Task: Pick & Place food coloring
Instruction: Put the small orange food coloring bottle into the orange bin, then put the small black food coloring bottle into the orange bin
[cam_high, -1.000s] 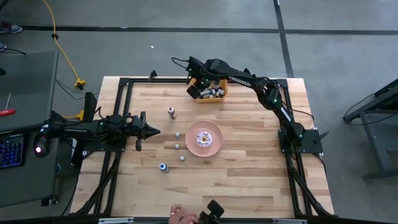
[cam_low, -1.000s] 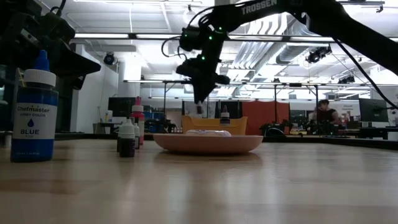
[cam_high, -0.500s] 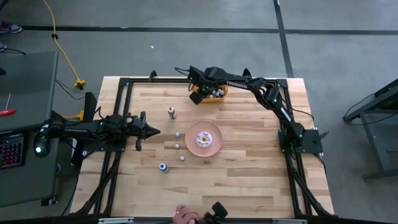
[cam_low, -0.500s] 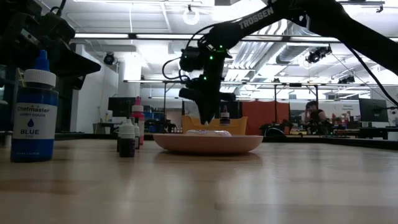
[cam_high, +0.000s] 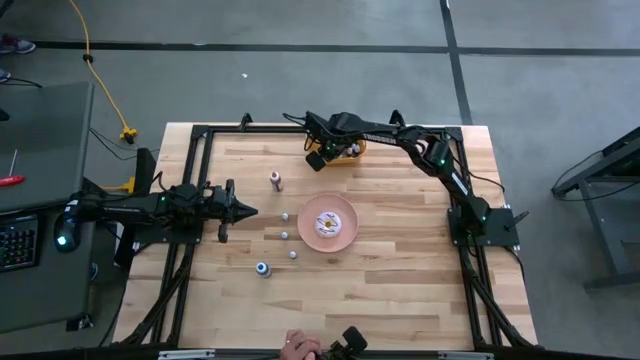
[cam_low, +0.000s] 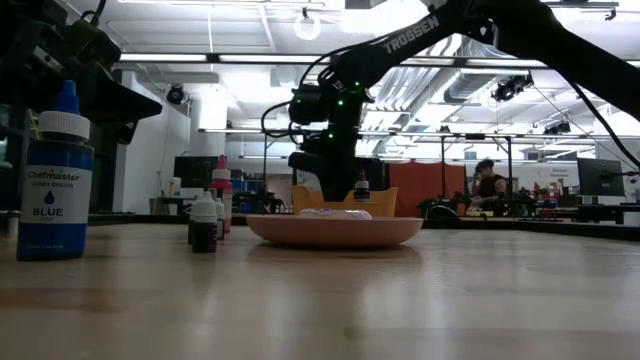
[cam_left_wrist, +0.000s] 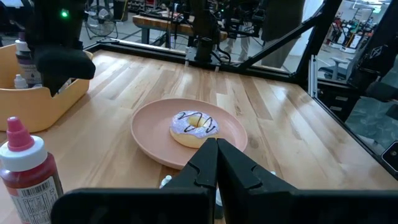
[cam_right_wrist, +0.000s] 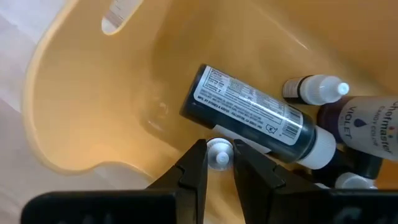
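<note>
Wooden table (cam_high: 400, 270), one plate (cam_high: 345, 235), one bin (cam_right_wrist: 93, 124)

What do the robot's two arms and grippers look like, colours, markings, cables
Both arms are dark, jointed links on black frames. The right arm bears white TROSSEN lettering, green indicator lights and looping black cables. The left arm is the same dark build. Each gripper, left gripper and right gripper, has two flat black fingers.

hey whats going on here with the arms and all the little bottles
The right tool is down inside the orange bin at the table's far edge, fingers around a small white-capped bottle, above bottles already lying there. More bottles are out on the table: a red-capped bottle, a blue-capped one and three tiny ones beside the pink plate with the doughnut. The left tool waits shut at the left side.
</note>
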